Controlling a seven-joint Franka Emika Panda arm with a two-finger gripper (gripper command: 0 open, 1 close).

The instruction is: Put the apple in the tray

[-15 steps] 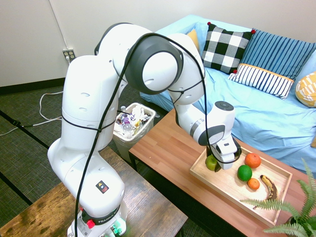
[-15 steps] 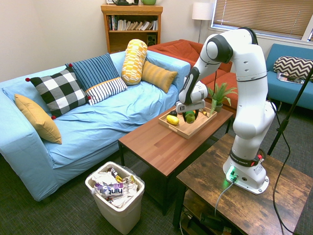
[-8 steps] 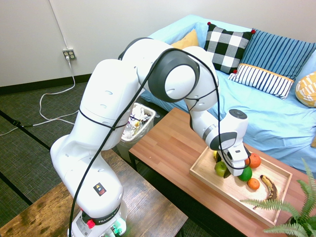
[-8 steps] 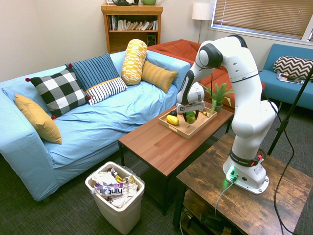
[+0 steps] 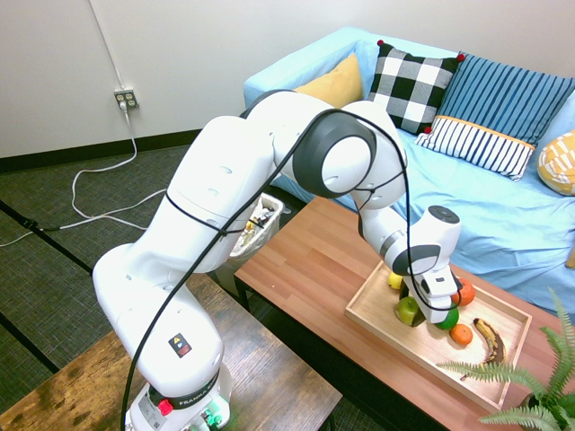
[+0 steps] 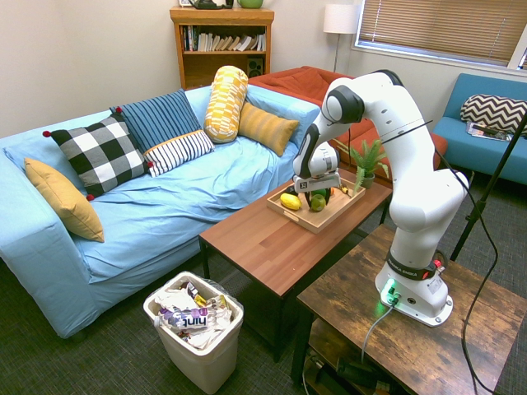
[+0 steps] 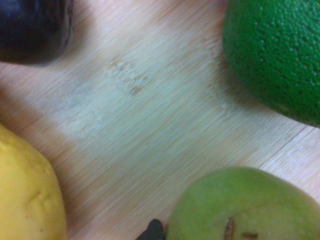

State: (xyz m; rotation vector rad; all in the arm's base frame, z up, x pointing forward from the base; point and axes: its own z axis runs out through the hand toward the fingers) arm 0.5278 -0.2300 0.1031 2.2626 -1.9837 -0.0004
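Shows the gripper (image 6: 316, 197) above the tray (image 6: 319, 225), closed around the green apple (image 6: 318, 202). Has a yellow fruit (image 6: 290, 201) inside the tray, a coffee table (image 6: 263, 251) beneath it and a potted fern (image 6: 368, 158) just beside it. Puts a blue-covered sofa (image 6: 181, 197) alongside the tray, a bookcase (image 6: 222, 48) well behind it and a filled bin (image 6: 196, 329) well in front of it.

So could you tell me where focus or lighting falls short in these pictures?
Wrist view: the yellow, dimpled fruit is soft and slightly blurred; shadow darkens pale wood beside it. Second exterior view: green glow on the white robot base.
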